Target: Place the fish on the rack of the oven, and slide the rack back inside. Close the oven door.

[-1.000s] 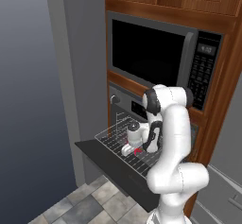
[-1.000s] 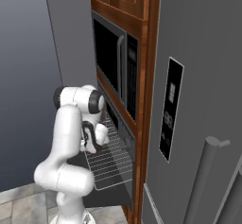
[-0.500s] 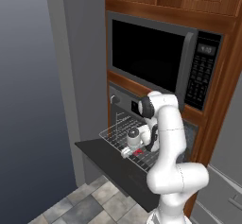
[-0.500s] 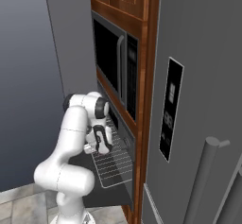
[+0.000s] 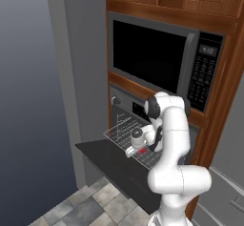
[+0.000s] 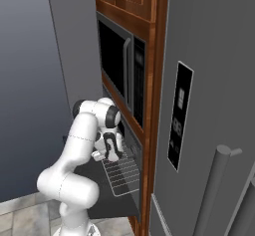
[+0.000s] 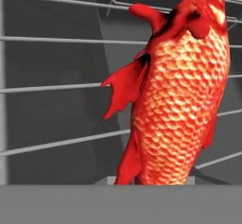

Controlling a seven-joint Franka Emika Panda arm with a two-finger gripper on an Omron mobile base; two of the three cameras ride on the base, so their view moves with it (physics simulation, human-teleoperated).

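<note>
Fish (image 7: pixel 182 86) pinched in gripper (image 5: pixel 137 149) over pulled-out rack (image 5: pixel 123 128), scales clear in hand view

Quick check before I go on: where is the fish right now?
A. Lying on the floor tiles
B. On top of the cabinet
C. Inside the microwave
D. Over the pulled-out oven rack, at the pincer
D: the fish fills the hand view with the rack wires right behind it, and the left base view shows red at the pincer above the open oven door.
</note>
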